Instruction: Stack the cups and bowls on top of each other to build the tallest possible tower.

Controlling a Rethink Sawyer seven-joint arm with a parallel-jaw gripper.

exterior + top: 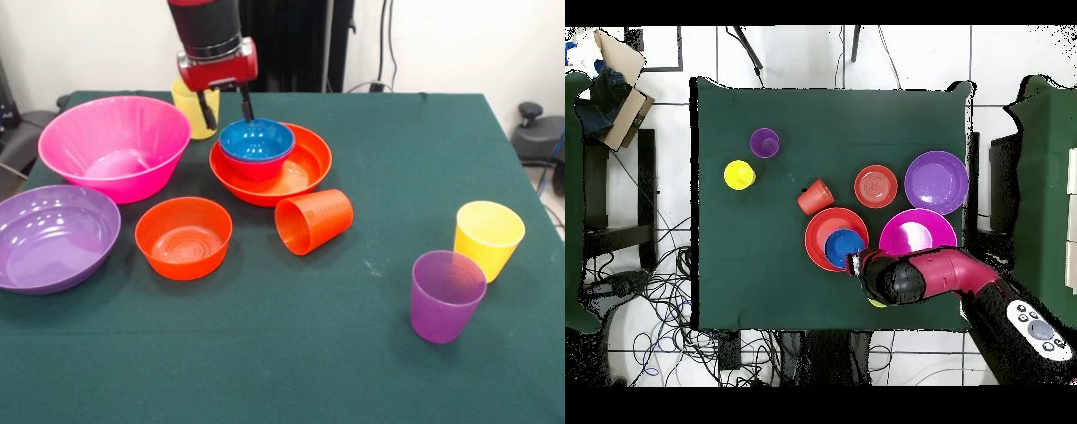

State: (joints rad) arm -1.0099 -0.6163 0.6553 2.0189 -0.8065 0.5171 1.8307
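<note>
Pincer (225,108) hangs just behind the blue bowl (256,140), fingers spread apart, nothing between them. We read that as a gap between grasps: tips sit above the bowl's back rim, not around it.

No real tower yet. Blue bowl is nested in a small bowl, reddish from here, only its lower wall showing, and both sit in the wide orange bowl (305,168). That's the only stack. The big pink bowl (115,146), just beside the wide orange bowl, is empty, so the base isn't in use.

Front view shows what overhead can't: the nesting under the blue bowl, the orange cup (313,221) tipped on its side, and a yellow cup (194,108) behind the pincer. Overhead, the arm (935,275) covers that cup almost fully, but it shows the purple cup (765,142) and the other yellow cup (739,175) well apart from the wide orange bowl.
</note>
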